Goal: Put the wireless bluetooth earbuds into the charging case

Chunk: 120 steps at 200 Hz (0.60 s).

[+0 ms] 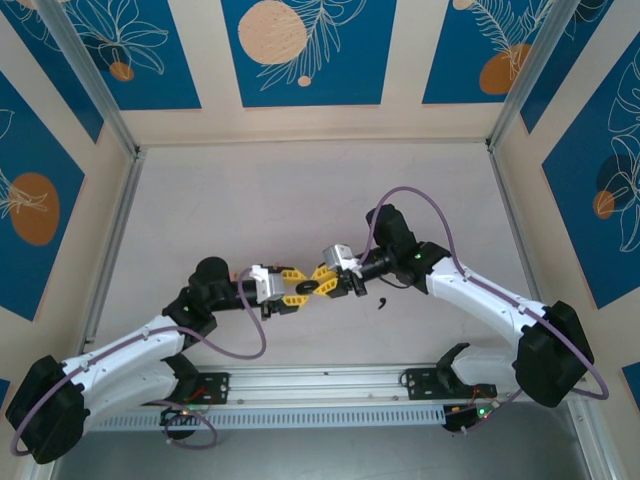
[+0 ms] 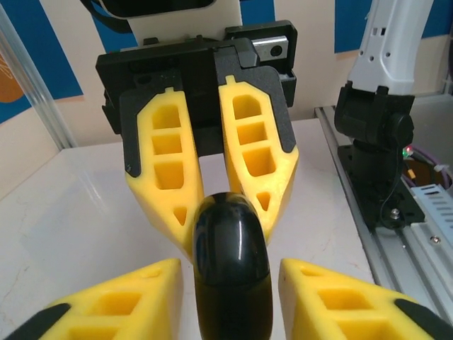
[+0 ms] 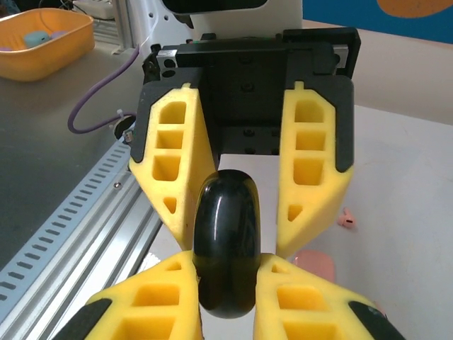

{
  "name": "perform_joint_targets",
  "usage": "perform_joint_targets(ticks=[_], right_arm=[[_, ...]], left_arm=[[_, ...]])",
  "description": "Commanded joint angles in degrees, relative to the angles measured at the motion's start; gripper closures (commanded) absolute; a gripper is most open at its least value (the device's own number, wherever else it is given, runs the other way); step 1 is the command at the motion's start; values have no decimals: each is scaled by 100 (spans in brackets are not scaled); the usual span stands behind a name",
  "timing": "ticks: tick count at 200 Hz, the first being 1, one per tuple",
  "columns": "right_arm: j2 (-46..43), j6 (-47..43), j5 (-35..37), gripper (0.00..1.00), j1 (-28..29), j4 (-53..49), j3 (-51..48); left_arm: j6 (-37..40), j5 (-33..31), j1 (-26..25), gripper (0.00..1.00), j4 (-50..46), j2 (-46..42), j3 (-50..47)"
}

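A glossy black charging case (image 2: 232,241), closed, hangs above the table between the two grippers, which meet nose to nose at mid-table. My right gripper (image 3: 226,265) is shut on the case (image 3: 226,234), both yellow pads pressed to its sides. My left gripper (image 2: 230,283) stands open around the other end, with a narrow gap on each side. From above, the left gripper (image 1: 293,292) and the right gripper (image 1: 322,283) face each other. One black earbud (image 1: 383,303) lies on the table below the right arm. A salmon-pink earbud (image 3: 346,219) lies beyond the grippers.
A pink case (image 3: 315,262) rests on the table under the grippers, near the pink earbud. The slotted aluminium rail (image 1: 320,400) runs along the near edge. An orange bin (image 3: 42,39) sits off the table past the rail. Patterned walls enclose three sides.
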Motion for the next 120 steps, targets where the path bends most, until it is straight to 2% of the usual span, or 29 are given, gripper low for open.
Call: perform_joint_targets(ticks=[1, 30, 49, 120], right_arm=[[-117, -350, 327, 84, 25, -577, 300], [-195, -687, 934, 84, 58, -1217, 517], [-201, -801, 1139, 84, 102, -1418, 594], [-68, -786, 737, 84, 179, -1280, 615]], left_arm=[[234, -73, -25, 54, -132, -85, -59], [693, -304, -35, 52, -1001, -126, 131], [752, -293, -38, 51, -1177, -123, 188], [511, -116, -47, 52, -732, -94, 118]])
